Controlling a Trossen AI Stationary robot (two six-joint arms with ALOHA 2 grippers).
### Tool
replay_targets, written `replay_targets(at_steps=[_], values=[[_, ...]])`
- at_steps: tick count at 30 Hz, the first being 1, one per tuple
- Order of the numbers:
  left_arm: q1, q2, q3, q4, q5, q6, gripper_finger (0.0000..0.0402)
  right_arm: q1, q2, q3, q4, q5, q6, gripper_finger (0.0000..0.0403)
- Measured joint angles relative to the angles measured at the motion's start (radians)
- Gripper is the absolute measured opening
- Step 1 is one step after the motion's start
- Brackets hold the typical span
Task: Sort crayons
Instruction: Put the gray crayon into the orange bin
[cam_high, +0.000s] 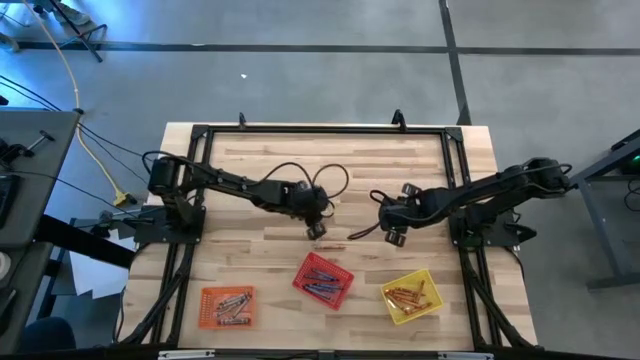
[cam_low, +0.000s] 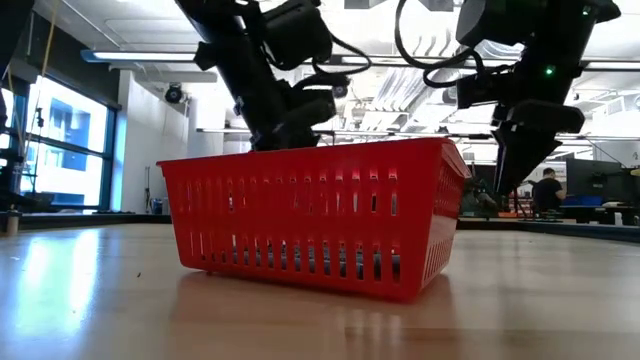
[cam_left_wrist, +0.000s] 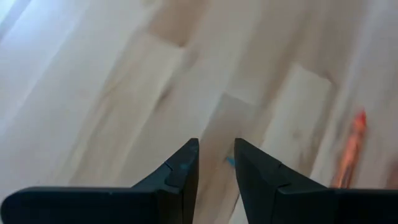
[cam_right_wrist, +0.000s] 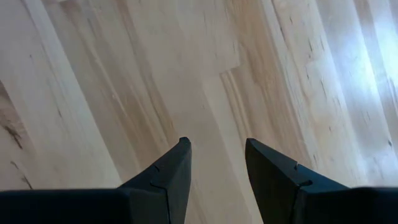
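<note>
Left gripper (cam_left_wrist: 216, 155) parted, beside orange crayon (cam_left_wrist: 349, 152)

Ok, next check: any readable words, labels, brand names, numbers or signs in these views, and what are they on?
None can be read.
Red basket: plain mesh, no label showing.
Orange basket and yellow basket: no markings visible from above.
Crayons: any wrapper print is too small to read.
Loose crayon near the left gripper: blurred, no lettering legible.

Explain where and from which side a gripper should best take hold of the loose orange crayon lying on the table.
Probably at mid-length, from straight above. The orange crayon lies flat on the bare table, a thin stick, so fingers should close across its width. The left gripper hovers nearest it, jaws apart.
</note>
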Motion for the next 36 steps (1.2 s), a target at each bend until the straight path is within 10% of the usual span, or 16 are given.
replay_targets(at_steps=[12,36], values=[[-0.008,0.000,0.013,-0.025,-0.017,-0.538,0.0090,0.004,0.000,-0.001,-0.180,0.051,-0.011,0.0145],[-0.074,0.103,0.012,-0.014,0.104,-0.704,0.0090,0.004,0.000,-0.001,-0.306,0.134,-0.029,0.0145]])
